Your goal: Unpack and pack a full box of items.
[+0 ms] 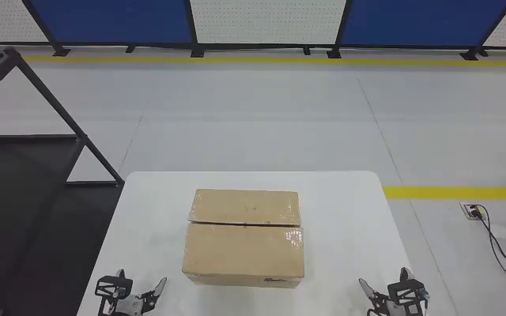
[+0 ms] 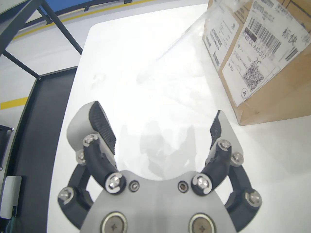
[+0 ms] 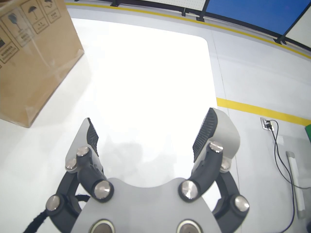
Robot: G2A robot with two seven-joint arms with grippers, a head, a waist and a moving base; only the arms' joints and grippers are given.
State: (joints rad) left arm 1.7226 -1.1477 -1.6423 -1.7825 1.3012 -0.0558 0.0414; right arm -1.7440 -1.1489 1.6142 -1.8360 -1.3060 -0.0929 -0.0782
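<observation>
A brown cardboard box (image 1: pixel 244 236) with both top flaps folded shut stands in the middle of the white table (image 1: pixel 348 229). Its side carries white shipping labels and clear tape in the left wrist view (image 2: pixel 257 49), and printed handling symbols in the right wrist view (image 3: pixel 34 49). My left gripper (image 1: pixel 134 295) (image 2: pixel 158 120) hovers open over bare table near the front left corner, clear of the box. My right gripper (image 1: pixel 391 294) (image 3: pixel 150 127) is open near the front right corner, also with nothing between its fingers.
A black metal rack (image 1: pixel 39 158) with a dark shelf (image 2: pixel 36 127) stands close against the table's left edge. On the floor to the right are a yellow line (image 1: pixel 443 192) and a wall-type socket with a cable (image 3: pixel 269 124). Blue and white partition panels (image 1: pixel 261 20) close the back.
</observation>
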